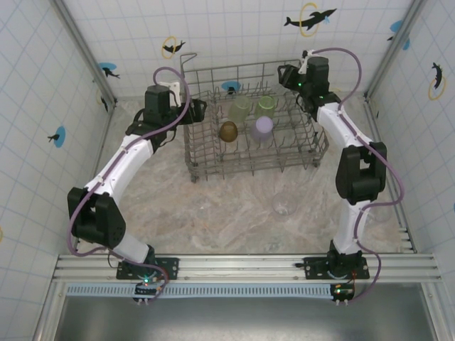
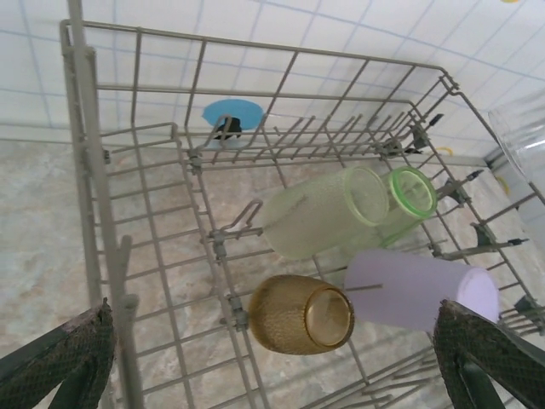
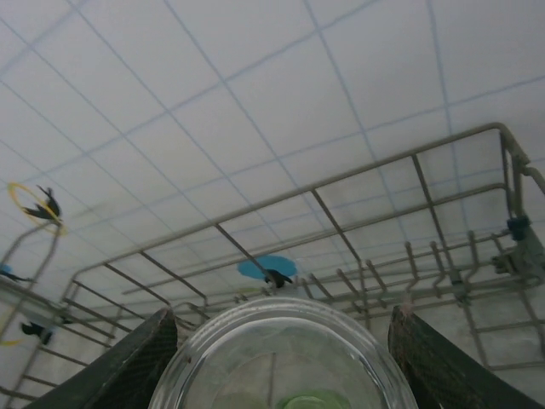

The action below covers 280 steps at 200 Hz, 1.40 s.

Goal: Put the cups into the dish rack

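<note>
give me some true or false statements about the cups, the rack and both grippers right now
1. The amber-brown plastic tumbler sits inside the grey wire dish rack. True.
2. The left gripper is clamped on the lilac plastic tumbler. False: its jaws are open and empty, and the lilac tumbler rests in the rack.
3. The right gripper holds a clear plastic tumbler between its fingers. True.
4. Every cup is in the rack or in a gripper. False: a second clear tumbler stands on the marbled table in front of the rack.
</note>
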Each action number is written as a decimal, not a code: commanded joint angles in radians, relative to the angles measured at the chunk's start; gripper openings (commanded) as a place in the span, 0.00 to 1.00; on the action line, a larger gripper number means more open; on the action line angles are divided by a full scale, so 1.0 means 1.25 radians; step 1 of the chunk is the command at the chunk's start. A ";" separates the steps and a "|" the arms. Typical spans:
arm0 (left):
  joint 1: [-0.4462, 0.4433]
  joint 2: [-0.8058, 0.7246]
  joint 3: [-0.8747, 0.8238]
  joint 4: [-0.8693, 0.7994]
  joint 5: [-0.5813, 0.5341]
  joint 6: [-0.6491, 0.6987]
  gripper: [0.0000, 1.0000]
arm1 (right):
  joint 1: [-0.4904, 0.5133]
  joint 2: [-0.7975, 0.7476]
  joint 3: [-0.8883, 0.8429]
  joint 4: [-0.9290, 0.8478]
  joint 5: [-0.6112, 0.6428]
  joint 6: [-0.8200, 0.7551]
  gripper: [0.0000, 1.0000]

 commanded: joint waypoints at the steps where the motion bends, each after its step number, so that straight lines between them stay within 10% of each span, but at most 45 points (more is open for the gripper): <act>1: 0.006 -0.020 -0.021 -0.005 -0.036 0.011 0.97 | 0.015 0.026 0.081 -0.096 0.094 -0.108 0.34; 280: 0.011 -0.042 -0.056 0.013 -0.099 0.012 0.97 | 0.017 0.204 0.107 -0.062 0.230 -0.191 0.34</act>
